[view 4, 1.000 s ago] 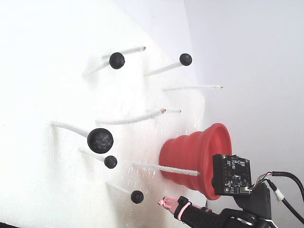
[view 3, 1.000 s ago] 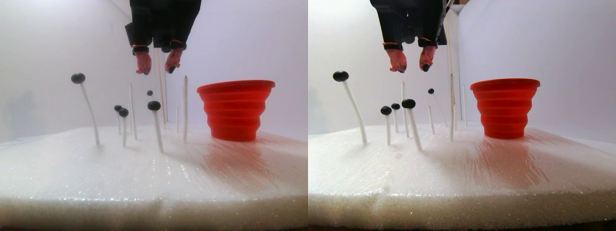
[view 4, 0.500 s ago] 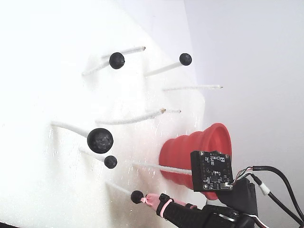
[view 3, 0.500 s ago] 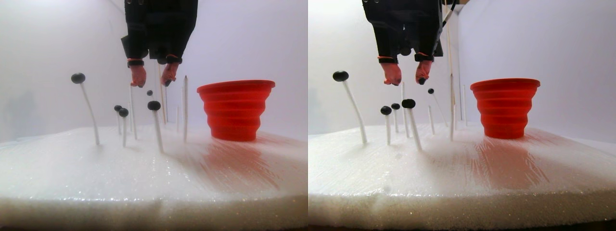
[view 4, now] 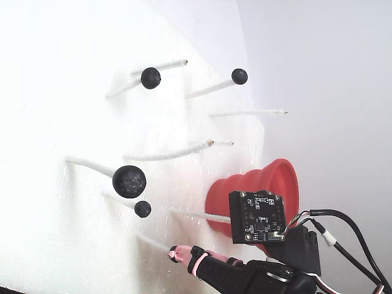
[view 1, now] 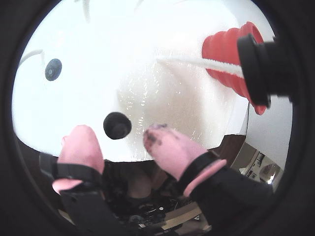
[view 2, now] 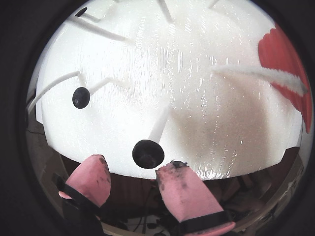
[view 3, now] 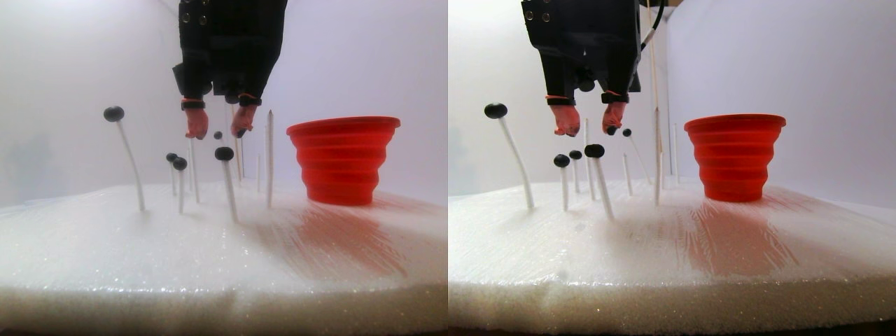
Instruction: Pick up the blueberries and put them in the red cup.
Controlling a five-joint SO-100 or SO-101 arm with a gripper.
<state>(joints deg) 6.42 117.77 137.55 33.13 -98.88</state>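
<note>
The gripper hangs with its two pink-covered fingers spread apart and nothing clamped between them; in both wrist views a blueberry sits on the tip of its white stick just ahead of the gap, close to the fingertips, though whether either pad touches it cannot be told. The finger on the right of a wrist view carries dark smudges on its pink cover. In the stereo pair view the gripper hangs down from the black arm among the stick tops, with a small blueberry showing between the fingers and a larger one on its stick just below them. To the gripper's left in that view stand two more berries lower down and one on a tall bent stick well apart. The red cup stands upright on the white foam slab, well to the gripper's right in the stereo pair view, and at the far right edge in a wrist view, behind a fuzzy white stick. In the fixed view the pink fingertip reaches in below the cup, covering the nearest berry, with a black circuit board mounted on the arm just behind it.
</note>
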